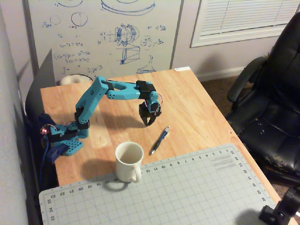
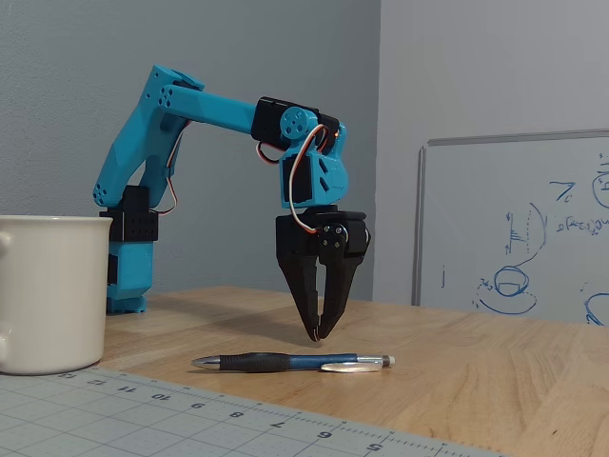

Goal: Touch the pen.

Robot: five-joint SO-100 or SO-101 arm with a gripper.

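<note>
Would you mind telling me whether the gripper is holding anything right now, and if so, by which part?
Nothing is held. The black gripper hangs with its fingertips together above the wooden table, apart from the slim blue-and-dark ballpoint pen.

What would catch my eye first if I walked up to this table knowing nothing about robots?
Probably the bright blue arm bolted near the far left corner of the wooden table in the overhead view, bending over so its black gripper points down, fingertips nearly together, close above a slim blue-and-dark pen. Next, the white mug standing at the edge of the grey cutting mat, left of the pen.
</note>
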